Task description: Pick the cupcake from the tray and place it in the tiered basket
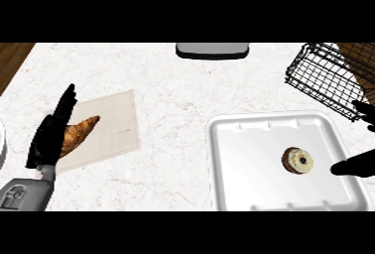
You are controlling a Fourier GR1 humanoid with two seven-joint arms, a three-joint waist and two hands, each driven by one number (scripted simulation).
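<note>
A small cupcake (298, 160), brown with a pale top, sits in the right half of the white tray (242, 149). My right hand (357, 164) comes in from the right edge, its fingers lying over the tray's right rim just beside the cupcake, with another fingertip higher up by the basket; nothing is held. The black wire tiered basket (326, 79) stands at the upper right, behind the tray. My left hand (53, 130) rests open at the left, fingers straight and pointing up.
A croissant (79, 132) lies on a beige mat (110, 129) partly behind the left hand. A grey and black appliance (212, 49) sits at the counter's far edge. A white plate's rim (2, 149) shows at the left edge.
</note>
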